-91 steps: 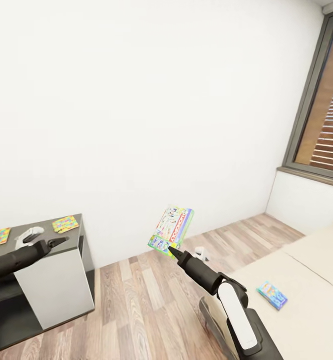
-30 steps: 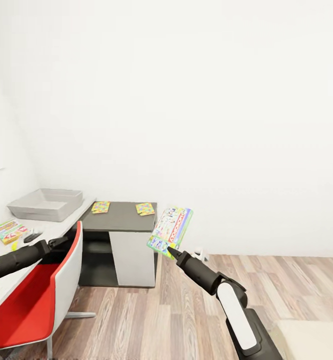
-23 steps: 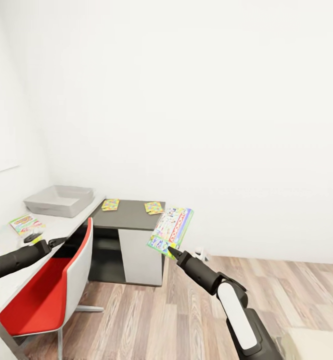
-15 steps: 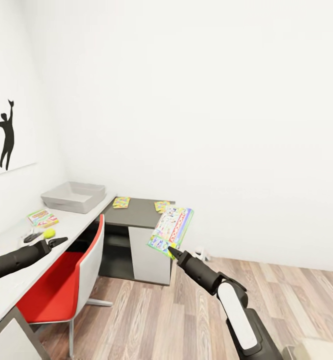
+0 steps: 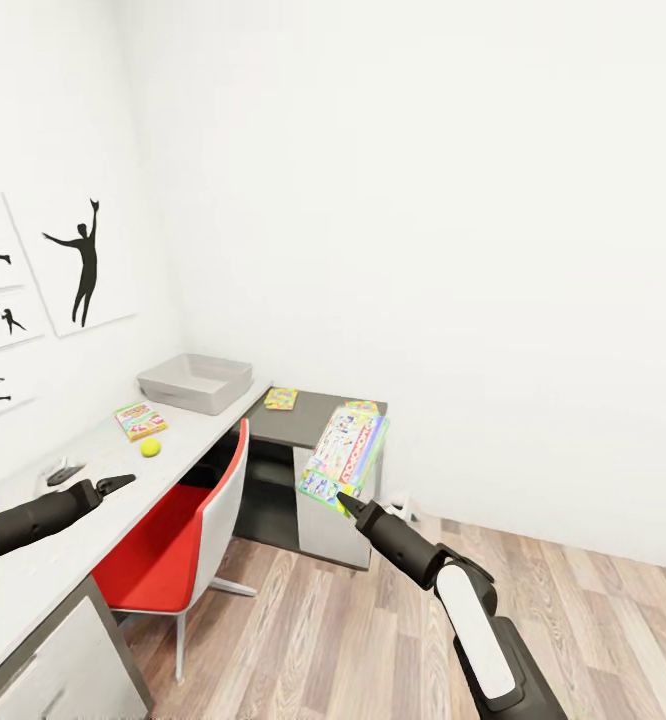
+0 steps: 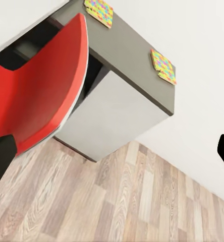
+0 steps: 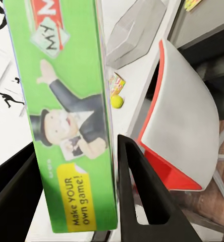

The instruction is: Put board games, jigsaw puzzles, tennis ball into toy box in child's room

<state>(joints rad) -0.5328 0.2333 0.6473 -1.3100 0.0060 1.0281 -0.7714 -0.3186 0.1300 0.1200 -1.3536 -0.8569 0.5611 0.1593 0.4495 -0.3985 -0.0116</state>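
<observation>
My right gripper is shut on a green board game, held upright in front of the table. The pale grey toy box stands at the far end of the long pale table. Near it lie another board game and the yellow tennis ball. Two jigsaw puzzles lie on the dark grey desk top; the held box partly hides one. My left gripper hangs open over the pale top.
A red and white chair is tucked under the table between me and the toy box. Black silhouette pictures hang on the left wall. Wood-plank floor spreads out to the right.
The camera has swung left, so the bed and window left the picture and the table, chair and toy box came in. Both arms keep their pose; the board game stays gripped.
</observation>
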